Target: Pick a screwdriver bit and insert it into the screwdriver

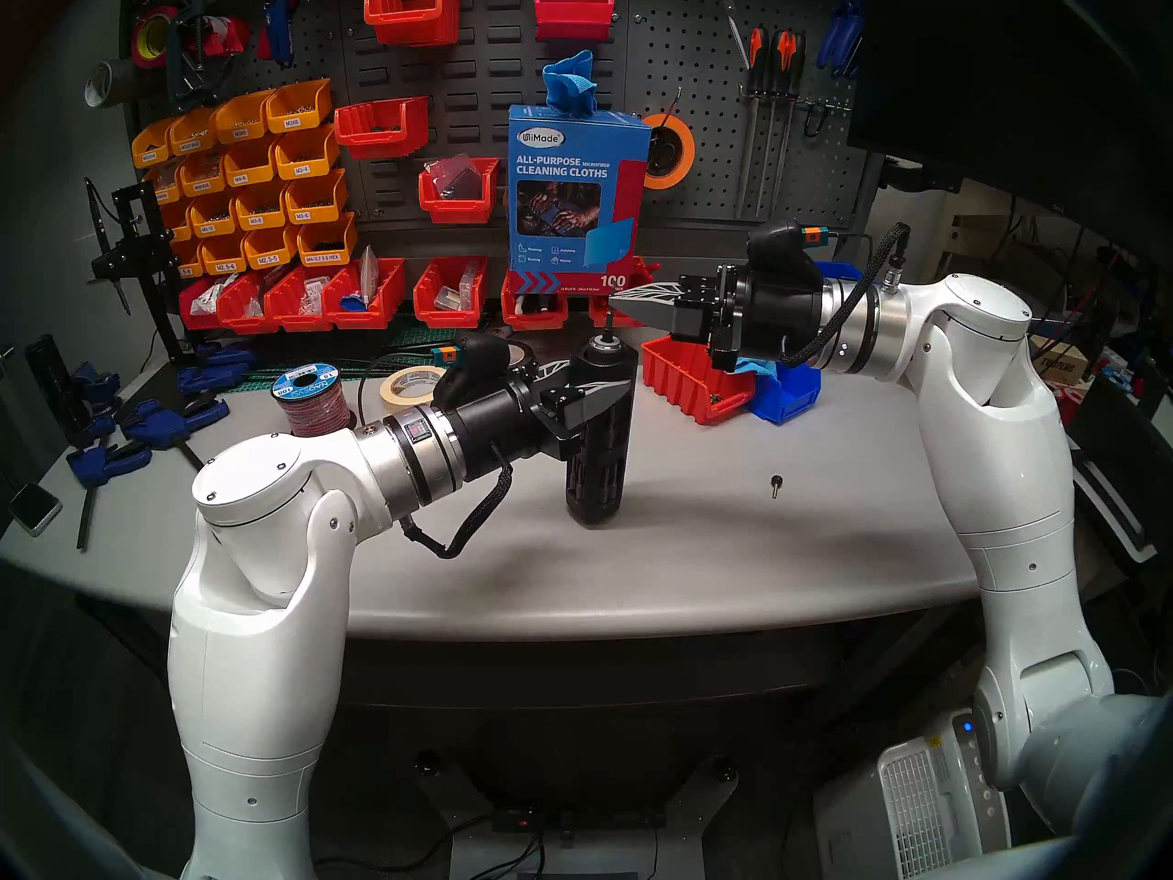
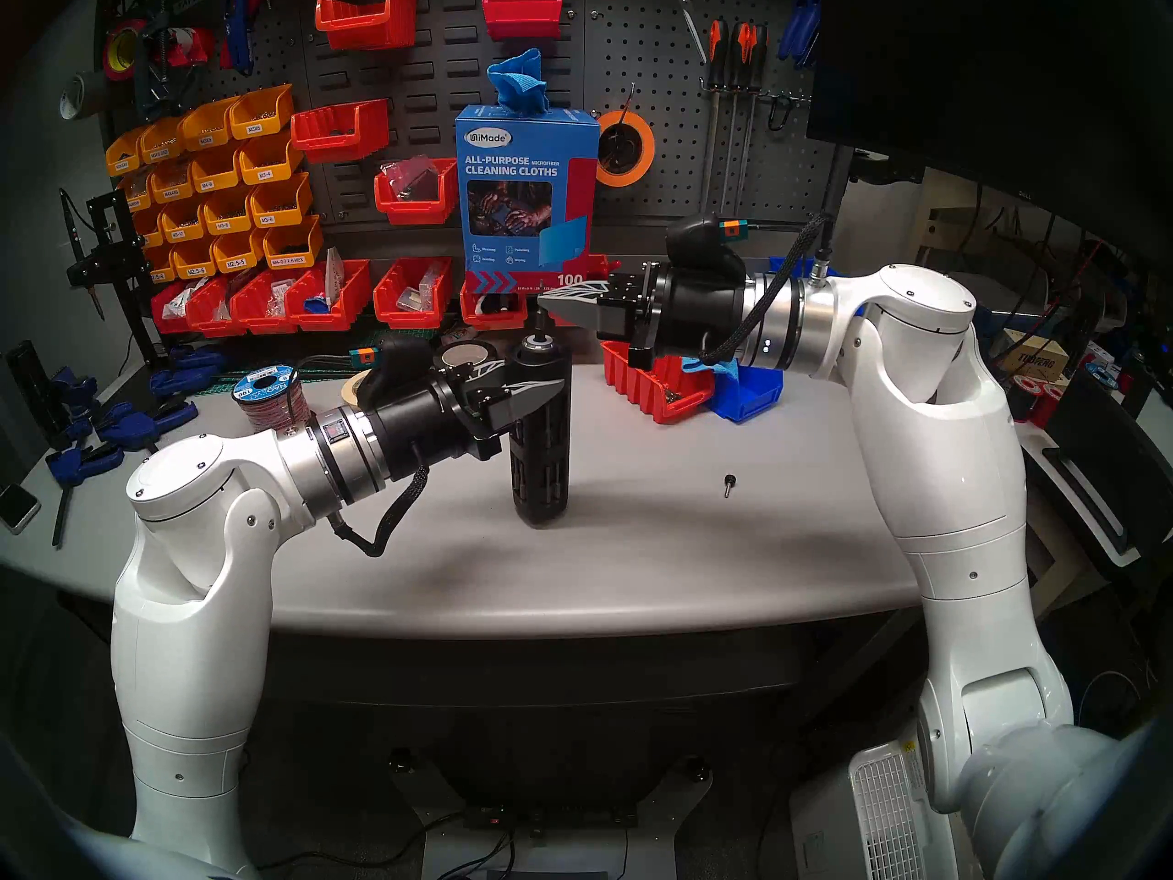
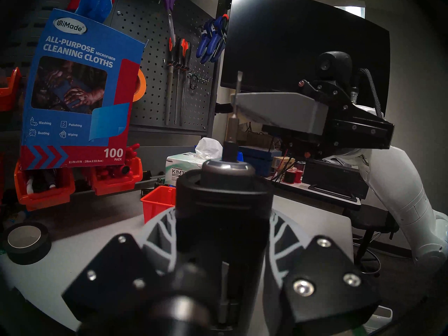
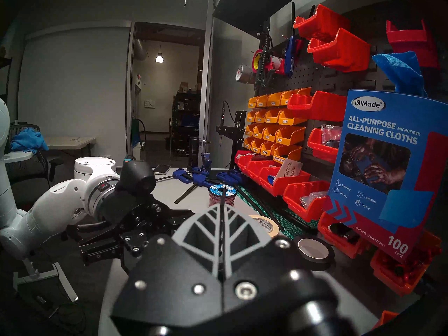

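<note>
- The left gripper (image 1: 612, 390) clamps the upright screwdriver (image 1: 598, 428) mid-table.
- The right gripper (image 1: 619, 304), pinched closed, has its fingertips at the screwdriver bit (image 3: 234, 110), which stands vertical in the socket.

1. A blue box of cleaning cloths (image 1: 577, 205) stands at the back of the grey bench (image 1: 730, 561), a blue cloth (image 1: 569, 84) poking from its top.
2. A small black round-headed pin (image 1: 775, 484) lies alone on the bench.
3. A red bin (image 1: 689, 380) sits just beside a blue bin (image 1: 790, 393).
4. A wire spool (image 1: 311, 397) stands near a roll of masking tape (image 1: 409, 383).
5. Blue clamps (image 1: 127, 415) lie at the bench's left end.
</note>
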`<state>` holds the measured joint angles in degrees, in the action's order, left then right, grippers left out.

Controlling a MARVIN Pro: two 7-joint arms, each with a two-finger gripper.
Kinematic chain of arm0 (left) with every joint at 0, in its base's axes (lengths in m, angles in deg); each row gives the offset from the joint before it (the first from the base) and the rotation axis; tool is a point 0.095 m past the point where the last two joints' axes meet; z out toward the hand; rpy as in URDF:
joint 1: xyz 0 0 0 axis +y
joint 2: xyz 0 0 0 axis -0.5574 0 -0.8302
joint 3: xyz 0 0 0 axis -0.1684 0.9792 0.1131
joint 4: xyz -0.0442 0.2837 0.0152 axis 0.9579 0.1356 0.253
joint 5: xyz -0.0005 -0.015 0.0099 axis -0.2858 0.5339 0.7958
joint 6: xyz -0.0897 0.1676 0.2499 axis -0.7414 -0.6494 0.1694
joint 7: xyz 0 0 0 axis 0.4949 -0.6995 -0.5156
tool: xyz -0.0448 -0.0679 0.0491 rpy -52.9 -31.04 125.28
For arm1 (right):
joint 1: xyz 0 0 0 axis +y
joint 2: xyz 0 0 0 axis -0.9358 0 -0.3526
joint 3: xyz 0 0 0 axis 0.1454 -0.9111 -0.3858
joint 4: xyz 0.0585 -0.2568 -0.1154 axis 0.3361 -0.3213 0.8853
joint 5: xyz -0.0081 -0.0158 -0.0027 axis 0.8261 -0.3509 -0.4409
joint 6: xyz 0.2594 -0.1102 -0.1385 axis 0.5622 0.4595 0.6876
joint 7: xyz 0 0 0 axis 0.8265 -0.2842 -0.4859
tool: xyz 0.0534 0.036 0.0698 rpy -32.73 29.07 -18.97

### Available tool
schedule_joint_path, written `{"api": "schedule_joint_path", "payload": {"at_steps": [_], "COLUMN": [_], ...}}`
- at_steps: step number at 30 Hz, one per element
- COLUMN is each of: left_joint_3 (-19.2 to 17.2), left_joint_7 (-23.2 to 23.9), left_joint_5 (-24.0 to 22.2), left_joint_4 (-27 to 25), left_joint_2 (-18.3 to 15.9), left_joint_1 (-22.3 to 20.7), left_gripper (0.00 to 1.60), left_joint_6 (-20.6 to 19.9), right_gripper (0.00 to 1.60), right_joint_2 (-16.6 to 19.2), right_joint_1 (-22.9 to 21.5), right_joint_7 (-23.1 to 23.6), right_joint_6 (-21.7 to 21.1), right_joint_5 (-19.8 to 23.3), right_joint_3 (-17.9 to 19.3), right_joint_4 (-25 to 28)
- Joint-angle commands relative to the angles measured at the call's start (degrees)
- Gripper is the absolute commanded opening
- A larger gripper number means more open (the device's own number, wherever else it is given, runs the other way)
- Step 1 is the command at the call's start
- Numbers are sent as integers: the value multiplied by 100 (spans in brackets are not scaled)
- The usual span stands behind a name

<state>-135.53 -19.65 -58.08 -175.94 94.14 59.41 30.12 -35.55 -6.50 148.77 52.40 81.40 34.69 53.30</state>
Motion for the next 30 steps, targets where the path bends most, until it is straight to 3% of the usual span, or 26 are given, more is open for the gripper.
{"api": "schedule_joint_path", "payload": {"at_steps": [1,14,30], "left_joint_3": [80,278,300], "left_joint_7": [-265,-703,-753], "left_joint_5": [18,431,728], "left_joint_4": [-370,-418,-428], "left_joint_2": [323,402,341], "left_joint_1": [13,234,412], "left_gripper": [0,0,0], "left_joint_6": [92,537,915], "right_gripper": [0,0,0], "right_joint_2": [-61,-48,-28], "right_joint_1": [-9,251,451], "right_joint_7": [-138,-270,-300], "right_joint_6": [52,42,19], "right_joint_5": [11,31,52], "right_joint_3": [147,264,344], "right_joint_4": [177,420,553]}}
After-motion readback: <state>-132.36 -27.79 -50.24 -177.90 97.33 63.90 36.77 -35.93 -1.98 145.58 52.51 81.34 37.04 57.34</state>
